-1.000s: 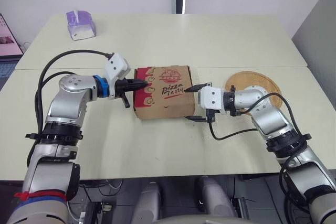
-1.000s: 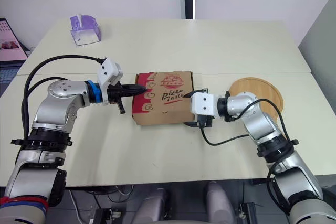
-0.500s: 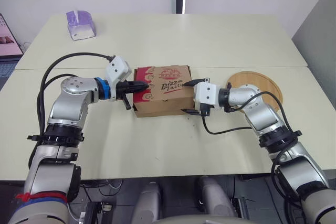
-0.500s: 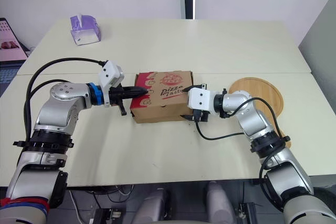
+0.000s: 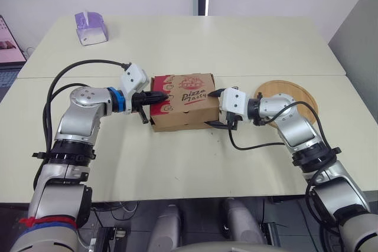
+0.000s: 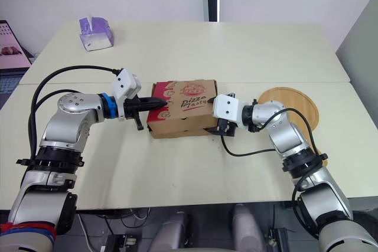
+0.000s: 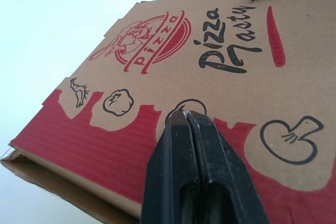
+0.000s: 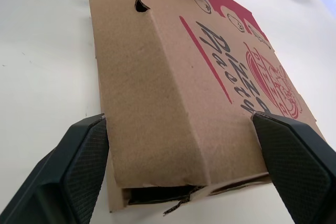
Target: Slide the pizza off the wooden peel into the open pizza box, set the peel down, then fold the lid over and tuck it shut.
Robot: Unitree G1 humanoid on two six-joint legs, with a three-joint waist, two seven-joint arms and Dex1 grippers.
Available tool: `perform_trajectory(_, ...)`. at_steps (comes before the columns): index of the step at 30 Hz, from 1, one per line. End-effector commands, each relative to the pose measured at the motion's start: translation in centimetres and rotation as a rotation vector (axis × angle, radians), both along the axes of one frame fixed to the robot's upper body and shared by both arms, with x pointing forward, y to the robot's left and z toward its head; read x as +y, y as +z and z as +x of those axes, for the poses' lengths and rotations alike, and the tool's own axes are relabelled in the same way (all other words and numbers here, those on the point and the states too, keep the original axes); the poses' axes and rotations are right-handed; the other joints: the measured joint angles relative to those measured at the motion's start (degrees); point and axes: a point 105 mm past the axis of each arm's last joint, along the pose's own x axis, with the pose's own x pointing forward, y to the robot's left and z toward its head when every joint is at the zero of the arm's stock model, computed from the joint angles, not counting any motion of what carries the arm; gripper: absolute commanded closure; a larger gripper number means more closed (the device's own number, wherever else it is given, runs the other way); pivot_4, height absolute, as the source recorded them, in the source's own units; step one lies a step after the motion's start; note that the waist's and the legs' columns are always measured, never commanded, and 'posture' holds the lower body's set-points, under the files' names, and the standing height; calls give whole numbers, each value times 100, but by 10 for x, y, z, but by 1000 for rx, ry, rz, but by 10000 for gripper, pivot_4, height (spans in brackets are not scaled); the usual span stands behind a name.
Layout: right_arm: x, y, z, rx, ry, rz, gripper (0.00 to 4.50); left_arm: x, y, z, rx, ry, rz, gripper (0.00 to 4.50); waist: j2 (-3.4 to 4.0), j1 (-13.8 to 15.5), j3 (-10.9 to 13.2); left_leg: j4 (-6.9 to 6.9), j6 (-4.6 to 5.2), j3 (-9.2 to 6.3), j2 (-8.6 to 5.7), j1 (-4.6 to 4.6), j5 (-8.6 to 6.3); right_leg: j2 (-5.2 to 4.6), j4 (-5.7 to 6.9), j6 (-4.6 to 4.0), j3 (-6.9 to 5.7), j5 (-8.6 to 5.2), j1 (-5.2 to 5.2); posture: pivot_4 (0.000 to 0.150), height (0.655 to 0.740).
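Note:
The brown pizza box (image 5: pixel 183 100) with black "Pizza Tasty" print lies mid-table, lid down; whatever is inside is hidden. My left gripper (image 5: pixel 162 95) is shut, its tip resting on the red-printed left part of the lid (image 7: pixel 220 56). My right gripper (image 5: pixel 215 108) is open, with one finger on each side of the box's right end (image 8: pixel 173 129). A dark gap shows under the lid at that end. The round wooden peel (image 5: pixel 292 94) lies flat on the table behind my right forearm.
A purple tissue box (image 5: pixel 90 28) stands at the far left of the table. A screen (image 5: pixel 8 42) shows past the table's left edge. A seam (image 5: pixel 283 75) runs across the table behind the box.
My right gripper has moved left until its fingers straddle the box's right end. The lid's front edge stands a little higher. My left gripper stays on the lid.

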Motion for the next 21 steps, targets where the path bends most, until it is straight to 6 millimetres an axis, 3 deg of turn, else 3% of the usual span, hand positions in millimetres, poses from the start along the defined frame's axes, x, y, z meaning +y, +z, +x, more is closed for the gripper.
perform_trajectory(1, -3, 17, -8, -31, 37, 37, 387, 0, 7, 2, -34, 1, 2, 45000, 0, 0, 0, 0, 0, 0, 0, 0, 0, 0, 0, 0, 0, 0, 0, 1500, 7400)
perform_trajectory(12, -10, 21, -23, -53, 85, -10, 387, -1, 8, 4, -36, 1, 2, 45000, 0, -1, 0, 1, 0, 0, 1, 0, 0, 1, 1, 0, 0, 0, 0, 1500, 7400)
perform_trajectory(21, -4, 33, -17, -46, 43, 61, 387, -2, 9, 5, -39, -3, 3, 45000, 0, 0, 0, 2, 0, 0, 1, 0, 0, 1, 1, 0, 0, 0, 0, 1500, 7400)
